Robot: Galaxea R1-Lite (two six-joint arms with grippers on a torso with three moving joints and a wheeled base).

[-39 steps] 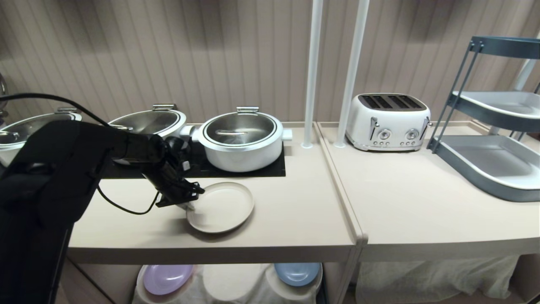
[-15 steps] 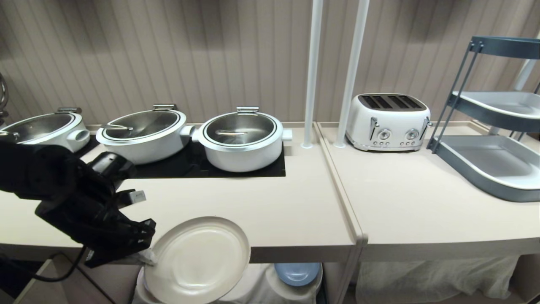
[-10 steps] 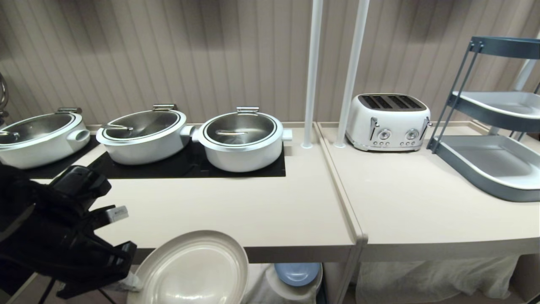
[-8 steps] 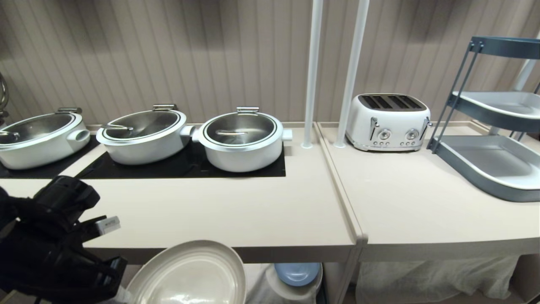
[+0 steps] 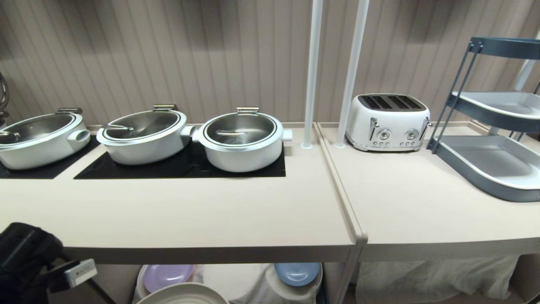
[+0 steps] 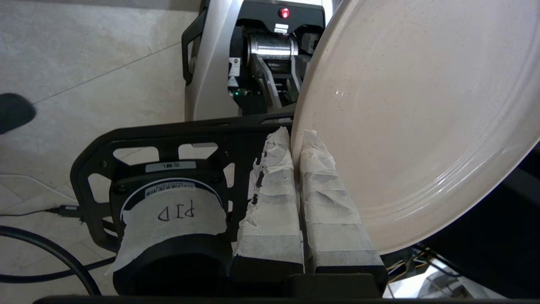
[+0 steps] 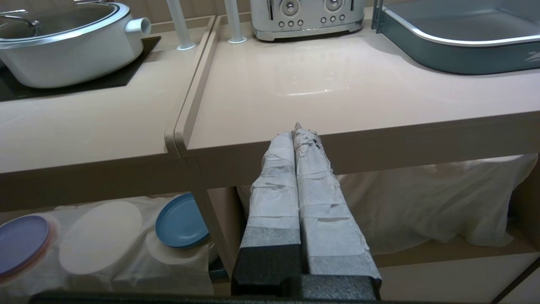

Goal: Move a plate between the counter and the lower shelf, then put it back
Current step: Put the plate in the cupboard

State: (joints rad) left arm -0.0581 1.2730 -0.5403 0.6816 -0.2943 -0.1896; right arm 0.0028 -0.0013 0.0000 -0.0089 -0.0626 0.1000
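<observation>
A long pale counter [image 5: 202, 215] runs across the head view before a wall of vertical ribbed panels, split by a raised ridge right of centre, with two black hob panels [image 5: 181, 166] set into its left part. At the far left the black left arm [image 5: 25, 261] sits low, below the counter's front edge. Its gripper [image 6: 297, 139], seen from its wrist camera, has its taped fingers [image 6: 270, 202] pinched onto the rim of the cream plate [image 6: 422, 109], which is off the counter and tilted; in the head view only the plate's upper edge shows at the bottom, in front of the lower shelf [image 5: 236, 278]. Three white pots [image 5: 242, 141] with steel lids stand on the hobs along the back, then two white poles [image 5: 312, 71], a white toaster [image 5: 388, 122] and, at the far right, a grey-blue tiered tray rack [image 5: 489, 164]. Under the counter, the shelf's white cloth carries a lilac plate [image 5: 166, 276] on the left mound, a bare mound in the middle, and a blue plate [image 5: 297, 272] on the right one. The right gripper [image 7: 297, 128] hangs before the counter's edge right of the ridge, fingers pressed together, holding nothing.
</observation>
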